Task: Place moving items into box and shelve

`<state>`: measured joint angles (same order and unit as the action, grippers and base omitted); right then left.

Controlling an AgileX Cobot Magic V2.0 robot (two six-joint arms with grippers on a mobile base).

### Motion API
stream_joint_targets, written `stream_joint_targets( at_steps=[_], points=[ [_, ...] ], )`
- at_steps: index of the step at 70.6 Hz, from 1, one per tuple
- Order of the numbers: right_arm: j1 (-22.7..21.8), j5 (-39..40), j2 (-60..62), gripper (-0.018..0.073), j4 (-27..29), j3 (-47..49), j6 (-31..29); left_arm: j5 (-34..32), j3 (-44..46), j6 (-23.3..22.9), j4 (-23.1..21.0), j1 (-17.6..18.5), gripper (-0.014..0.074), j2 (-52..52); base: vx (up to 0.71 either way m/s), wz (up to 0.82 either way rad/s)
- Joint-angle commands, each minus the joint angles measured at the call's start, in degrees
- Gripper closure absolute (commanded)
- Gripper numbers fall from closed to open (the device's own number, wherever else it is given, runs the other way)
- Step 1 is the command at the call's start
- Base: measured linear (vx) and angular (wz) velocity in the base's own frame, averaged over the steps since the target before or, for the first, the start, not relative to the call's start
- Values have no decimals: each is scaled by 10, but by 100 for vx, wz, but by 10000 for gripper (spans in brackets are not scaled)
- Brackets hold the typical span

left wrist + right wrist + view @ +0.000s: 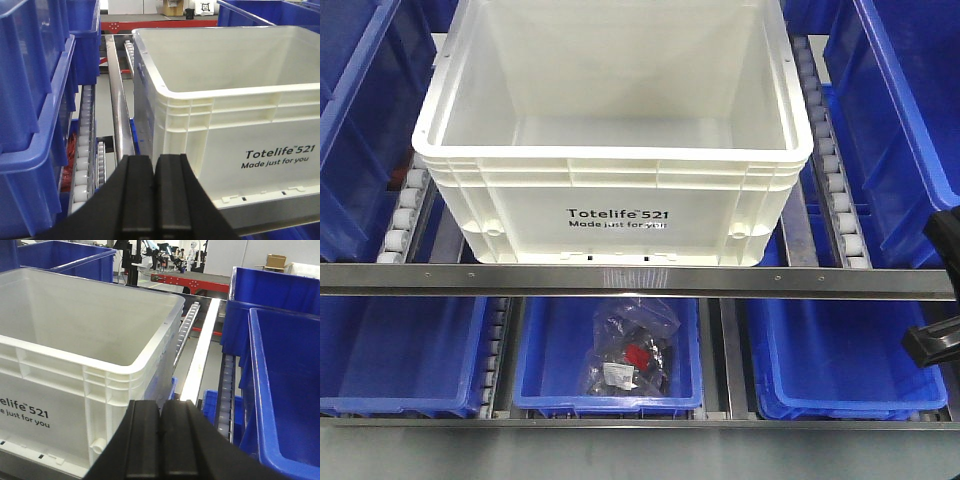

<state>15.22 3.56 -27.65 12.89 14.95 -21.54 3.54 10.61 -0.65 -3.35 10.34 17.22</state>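
Blue bins (610, 372) flank the roller shelf (828, 170); with the box (616, 215) seated, both closed, empty hands, left hand (154, 200) and right hand (161, 445), should push its front wall evenly, squarely inward.

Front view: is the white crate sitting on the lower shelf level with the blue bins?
No, the white crate sits on the upper roller level, above the metal rail and the blue bins below.

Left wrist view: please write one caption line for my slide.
Closed left gripper facing the white Totelife 521 crate on the roller shelf, blue bins at its left.
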Motion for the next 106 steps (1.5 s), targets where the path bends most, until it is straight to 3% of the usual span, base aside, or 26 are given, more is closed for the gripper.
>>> stream_joint_targets(
  at_steps=[1, 26, 33, 49, 60, 106],
  points=[
    [-1, 48, -4, 574, 0, 17, 0, -41, 16, -1, -4, 4, 624, 6, 0, 0],
    [-1, 48, -4, 574, 0, 17, 0, -39, 16, 1, -3, 4, 624, 4, 0, 0],
    [-1, 48, -4, 574, 0, 17, 0, 3, 8, 6, 0, 3, 624, -34, 0, 0],
    [-1, 46, -4, 574, 0, 17, 0, -35, -141, 2, 0, 3, 624, -193, 0, 0],
    [-1, 46, -4, 574, 0, 17, 0, 4, -130, 3, 0, 3, 624, -183, 0, 0],
    [-1, 46, -4, 574, 0, 17, 0, 4, -130, 3, 0, 3, 624, -183, 0, 0]
  ],
)
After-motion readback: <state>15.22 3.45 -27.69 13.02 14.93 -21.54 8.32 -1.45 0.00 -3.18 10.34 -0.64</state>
